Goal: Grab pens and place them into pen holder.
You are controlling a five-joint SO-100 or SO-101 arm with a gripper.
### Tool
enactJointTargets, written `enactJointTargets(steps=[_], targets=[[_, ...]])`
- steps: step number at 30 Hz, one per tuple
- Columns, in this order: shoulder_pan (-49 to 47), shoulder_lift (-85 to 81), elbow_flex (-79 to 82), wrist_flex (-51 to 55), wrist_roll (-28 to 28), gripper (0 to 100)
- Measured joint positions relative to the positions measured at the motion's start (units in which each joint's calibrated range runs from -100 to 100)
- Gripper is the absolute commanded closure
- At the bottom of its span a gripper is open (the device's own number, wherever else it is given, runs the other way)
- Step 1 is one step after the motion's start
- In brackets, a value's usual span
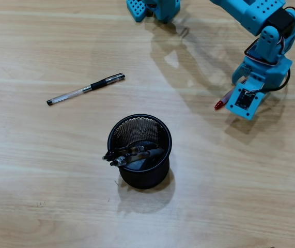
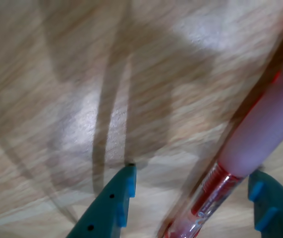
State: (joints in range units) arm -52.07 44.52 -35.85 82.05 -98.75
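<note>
A red pen (image 2: 260, 129) with a clear barrel lies on the wooden table between my gripper's (image 2: 193, 172) two blue fingers, closer to the right finger. The jaws stand wide apart and do not press on it. In the overhead view the gripper (image 1: 231, 101) is at the right, low over the table, and only the pen's red tip (image 1: 219, 105) shows beside it. A black mesh pen holder (image 1: 146, 179) stands at the centre with a few dark pens (image 1: 132, 153) lying in it. A black-capped clear pen (image 1: 85, 89) lies on the table to the left.
The arm's blue base (image 1: 157, 8) is at the top edge. The wooden table (image 1: 44, 170) is bare between the gripper and the holder.
</note>
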Motion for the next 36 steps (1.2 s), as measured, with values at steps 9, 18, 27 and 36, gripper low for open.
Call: enactJointTargets(steps=[9,18,27,36], targets=[[1.6,0.8,0.4,0.1,0.0,75],[2.7,0.5,1.6,0.3,-0.1,90],[2.9,0.5,1.6,0.1,-0.1,98],[2.9,0.5,1.6,0.0,-0.1,98]])
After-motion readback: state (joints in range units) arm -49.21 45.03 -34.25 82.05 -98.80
